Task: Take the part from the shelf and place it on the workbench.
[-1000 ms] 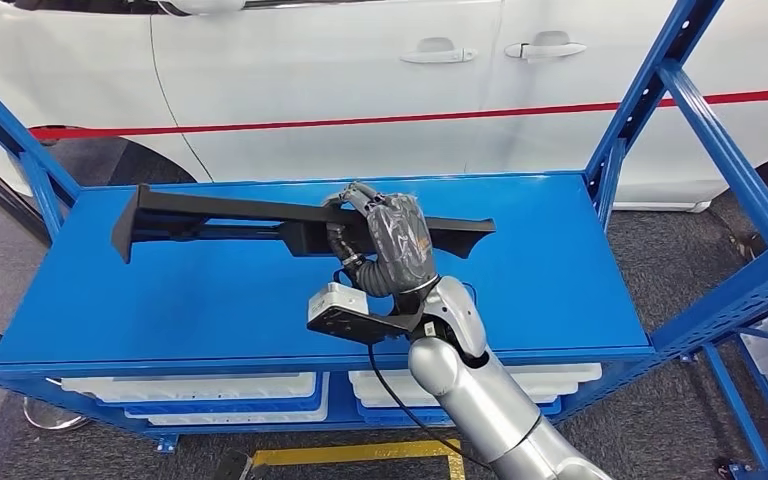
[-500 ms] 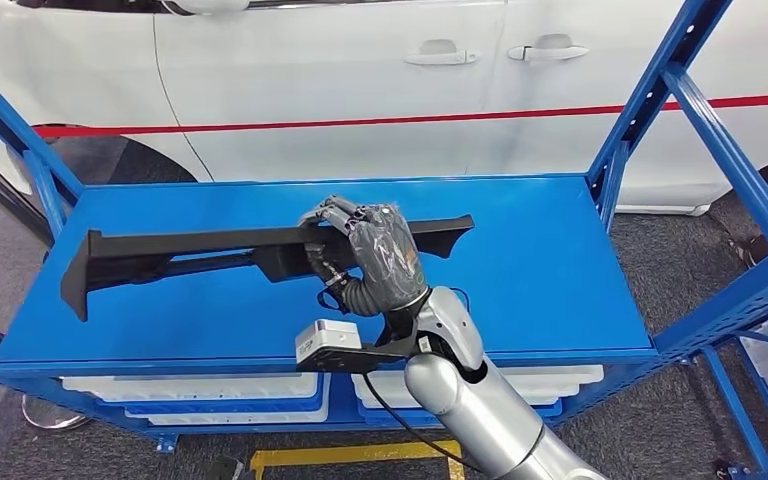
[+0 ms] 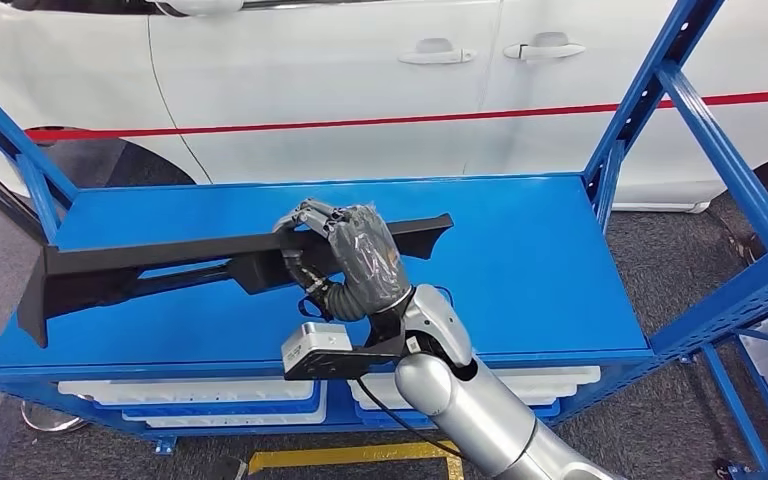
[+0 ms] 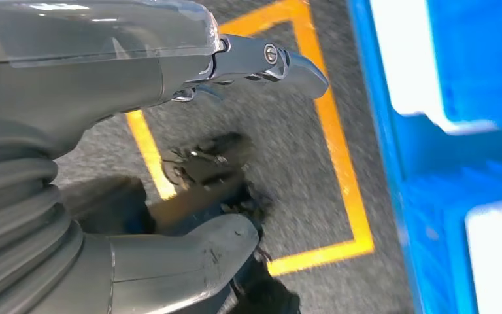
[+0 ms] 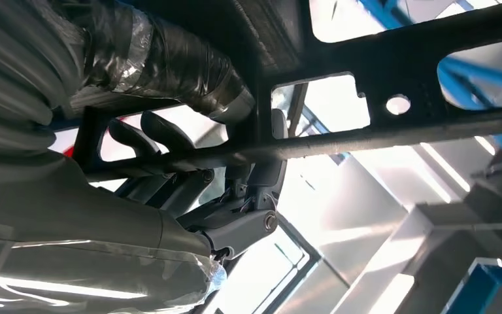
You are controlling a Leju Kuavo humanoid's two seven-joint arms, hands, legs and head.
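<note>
From the head view, your right hand [image 3: 352,262] grips the long black part [image 3: 200,262] nearer its tapered end, fingers [image 3: 305,216] curled over its top edge. It hangs above the blue shelf [image 3: 520,260], long axis running across the shelf, the broad end past the fingers toward the shelf's left edge, the tapered end just beyond the knuckles. From the left wrist, your left hand [image 4: 104,163] hangs over the floor, fingers apart and holding nothing. From the right wrist, the fingers [image 5: 150,134] wrap a bar of the part's open frame.
</note>
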